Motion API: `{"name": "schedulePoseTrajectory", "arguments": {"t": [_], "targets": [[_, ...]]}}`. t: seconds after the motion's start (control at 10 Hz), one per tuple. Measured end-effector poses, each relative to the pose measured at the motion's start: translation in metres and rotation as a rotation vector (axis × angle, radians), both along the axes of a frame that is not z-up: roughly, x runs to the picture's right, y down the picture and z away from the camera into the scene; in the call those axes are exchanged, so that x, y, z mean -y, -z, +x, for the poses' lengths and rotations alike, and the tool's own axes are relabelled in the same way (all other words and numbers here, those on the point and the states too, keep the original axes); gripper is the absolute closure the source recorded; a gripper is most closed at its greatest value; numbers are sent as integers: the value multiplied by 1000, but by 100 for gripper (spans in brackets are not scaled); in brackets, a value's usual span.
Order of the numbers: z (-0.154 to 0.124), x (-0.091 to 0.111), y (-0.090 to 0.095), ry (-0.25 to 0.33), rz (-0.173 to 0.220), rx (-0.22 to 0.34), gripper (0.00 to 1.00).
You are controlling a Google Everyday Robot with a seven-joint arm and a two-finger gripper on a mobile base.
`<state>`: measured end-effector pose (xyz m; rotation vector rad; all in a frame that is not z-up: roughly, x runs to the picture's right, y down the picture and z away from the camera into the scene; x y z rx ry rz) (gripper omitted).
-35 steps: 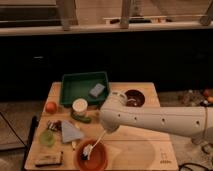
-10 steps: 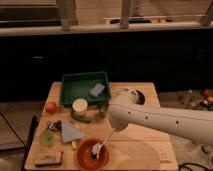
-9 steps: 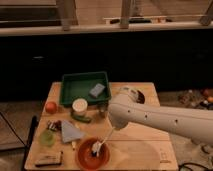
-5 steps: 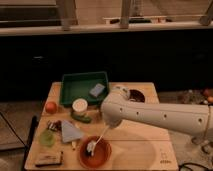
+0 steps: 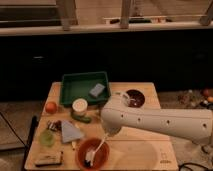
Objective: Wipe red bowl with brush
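The red bowl (image 5: 89, 149) sits near the front edge of the wooden table (image 5: 140, 152), left of centre. The brush (image 5: 97, 148) has a long white handle that slants down into the bowl, with its lower end resting inside it. My gripper (image 5: 108, 133) is at the upper end of the handle, just above the bowl's right rim, mostly hidden under my white arm (image 5: 155, 121). The arm reaches in from the right across the table.
A green tray (image 5: 82, 86) with a grey sponge (image 5: 97, 90) stands at the back. A dark maroon bowl (image 5: 134, 98) is behind the arm. A white cup (image 5: 79, 106), an orange fruit (image 5: 50, 107), a folded cloth (image 5: 70, 131), a green cup (image 5: 46, 138) and a dark-topped block (image 5: 49, 159) lie at the left.
My arm has shifted a little toward the front, and the brush has swept toward the front inside the red bowl. The bowl has slid slightly.
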<state>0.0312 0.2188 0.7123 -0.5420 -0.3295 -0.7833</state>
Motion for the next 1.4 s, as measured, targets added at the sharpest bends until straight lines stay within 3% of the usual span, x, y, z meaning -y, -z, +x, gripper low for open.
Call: {"name": "schedulePoseTrajectory", "arguments": {"t": [0.4,0.8,1.4], "targets": [[15,24,-16,-21,52,-67,97],[0,22,-25,-31,51,-43,97],[0,11,-20,-41,32,5,97]]}}
